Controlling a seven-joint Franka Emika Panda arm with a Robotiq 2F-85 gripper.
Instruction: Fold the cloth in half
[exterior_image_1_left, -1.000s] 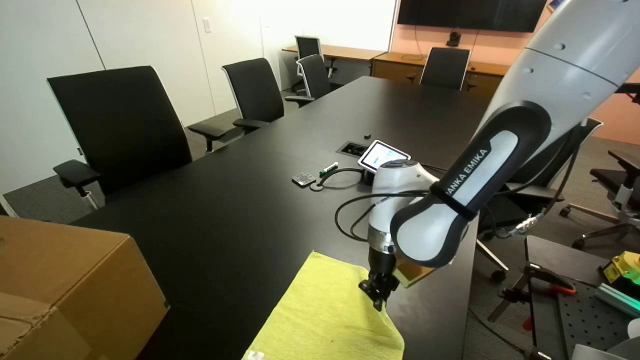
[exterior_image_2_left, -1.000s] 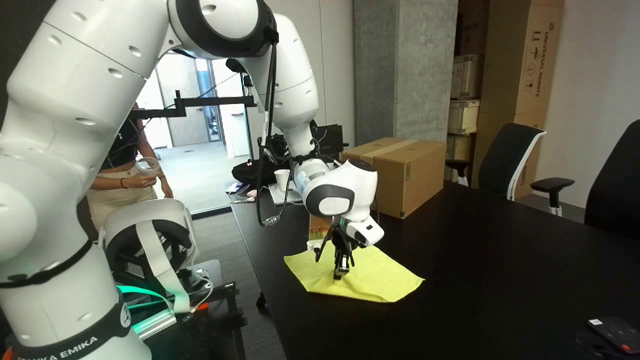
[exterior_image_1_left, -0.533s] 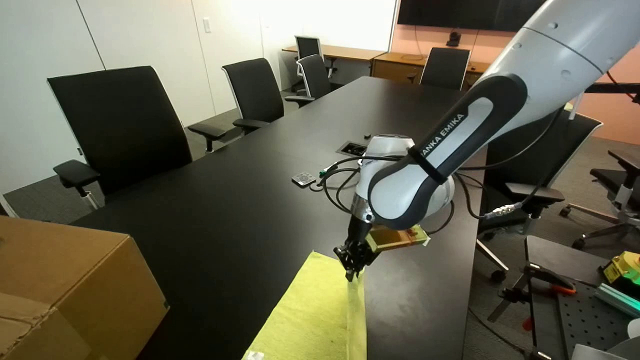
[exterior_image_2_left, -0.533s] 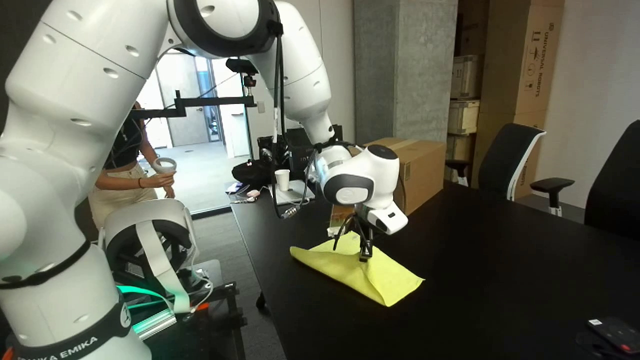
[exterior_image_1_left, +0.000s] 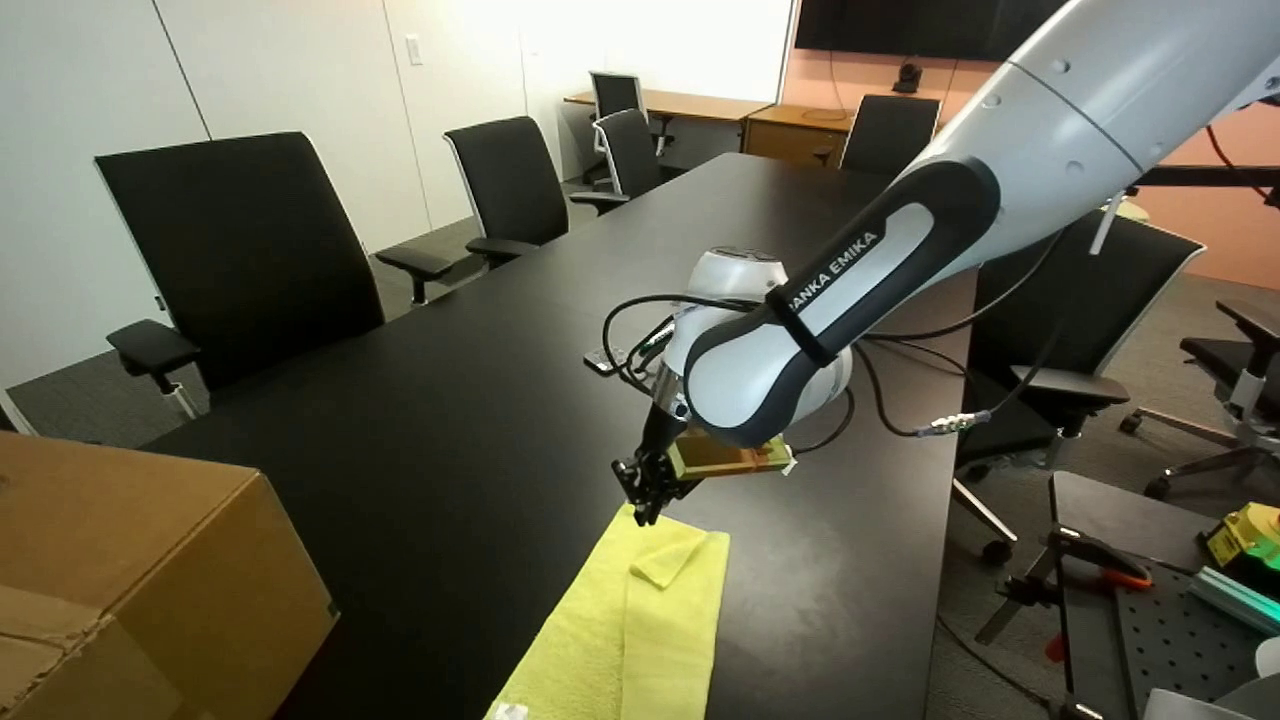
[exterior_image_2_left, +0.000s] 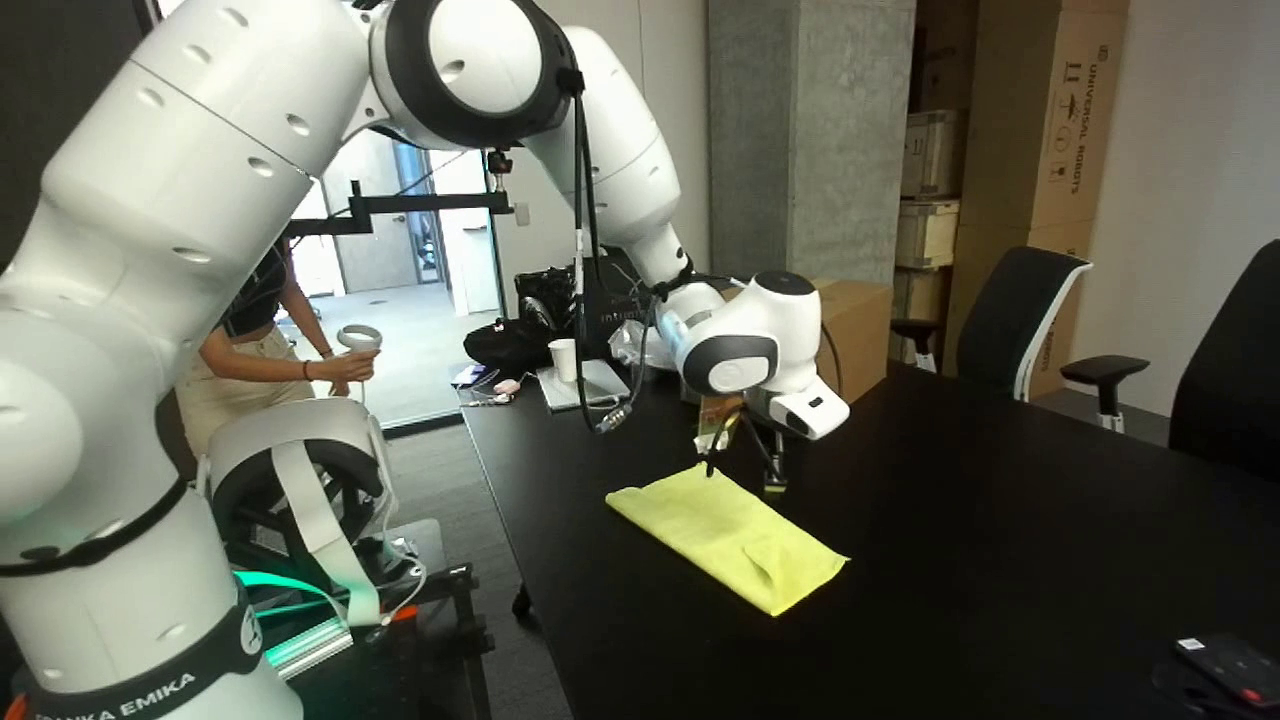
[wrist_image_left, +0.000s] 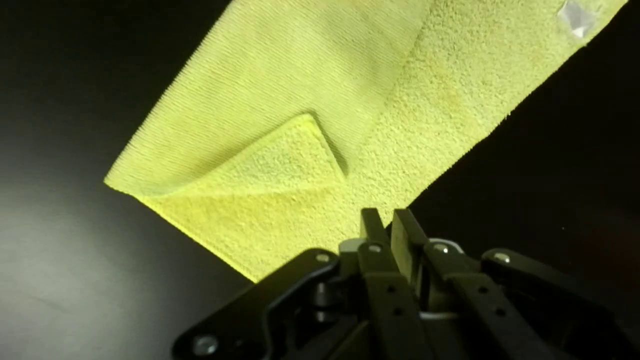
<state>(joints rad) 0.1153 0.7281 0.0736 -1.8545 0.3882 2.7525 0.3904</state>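
Observation:
The yellow-green cloth (exterior_image_1_left: 590, 640) lies on the black table, with one side folded over lengthwise and covering part of the lower layer. It also shows in an exterior view (exterior_image_2_left: 715, 530). In the wrist view the cloth (wrist_image_left: 300, 75) has the flap's near corner turned back, and a strip of the lower layer with a white tag shows along the right. My gripper (wrist_image_left: 386, 215) has a narrow gap between its fingertips and nothing in it. In the exterior views the gripper (exterior_image_1_left: 646, 518) hangs above the table by the cloth's far corner, apart from the cloth; its fingertips show there too (exterior_image_2_left: 775, 488).
A brown cardboard box (exterior_image_1_left: 150, 580) stands on the table to one side of the cloth. A white cup (exterior_image_2_left: 564, 360) and a laptop (exterior_image_2_left: 590, 390) are near the table's end. A dark remote (exterior_image_2_left: 1235, 670) lies on the table. Chairs stand along the edges.
The gripper drew the cloth's side edge over the rest and let it go. The flap now lies folded with its corner turned back. The gripper has moved off and up from the cloth.

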